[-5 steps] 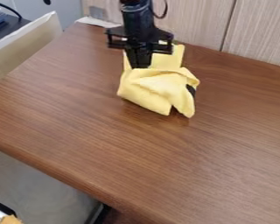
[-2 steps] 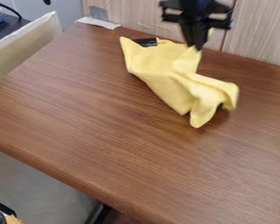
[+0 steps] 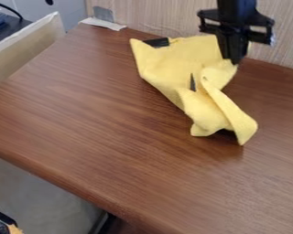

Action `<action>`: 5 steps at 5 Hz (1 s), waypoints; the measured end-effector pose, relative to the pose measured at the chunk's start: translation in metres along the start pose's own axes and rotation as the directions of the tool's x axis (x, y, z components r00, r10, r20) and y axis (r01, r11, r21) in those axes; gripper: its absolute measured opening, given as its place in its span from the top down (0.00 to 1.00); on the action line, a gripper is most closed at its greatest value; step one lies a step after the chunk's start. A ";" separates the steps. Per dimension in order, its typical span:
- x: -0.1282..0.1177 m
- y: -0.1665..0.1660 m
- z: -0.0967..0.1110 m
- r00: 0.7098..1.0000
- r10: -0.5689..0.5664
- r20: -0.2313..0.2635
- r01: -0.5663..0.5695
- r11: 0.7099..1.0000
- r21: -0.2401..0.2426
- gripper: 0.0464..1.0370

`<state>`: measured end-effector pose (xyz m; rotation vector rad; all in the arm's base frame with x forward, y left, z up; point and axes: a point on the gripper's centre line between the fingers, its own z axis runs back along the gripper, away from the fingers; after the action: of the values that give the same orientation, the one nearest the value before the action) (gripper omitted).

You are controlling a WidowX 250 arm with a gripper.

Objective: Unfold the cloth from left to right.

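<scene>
On the desk, the cloth lies mostly left of the end effector. Its far right edge is pinched there.

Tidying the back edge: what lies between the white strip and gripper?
In the camera view, from the white strip to the gripper: bare table, then the yellow cloth with its black patch.

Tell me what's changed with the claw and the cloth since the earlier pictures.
The claw has moved to the picture's right, drawing the yellow cloth with it. The bunched cloth has spread out, its folded near end shifting right and toward the camera. A dark patch at its far left corner has come into view. The table stayed put.
</scene>
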<state>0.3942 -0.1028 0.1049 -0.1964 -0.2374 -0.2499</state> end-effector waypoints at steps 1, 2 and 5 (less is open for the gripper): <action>-0.004 -0.008 -0.025 0.998 -0.043 -0.053 0.042 0.999 -0.015 0.99; -0.004 -0.015 -0.043 0.993 -0.082 -0.081 0.080 0.996 -0.028 0.99; -0.002 -0.021 -0.048 0.990 -0.114 -0.087 0.113 0.993 -0.018 0.57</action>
<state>0.3971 -0.1326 0.0624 -0.1849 -0.1599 -0.3722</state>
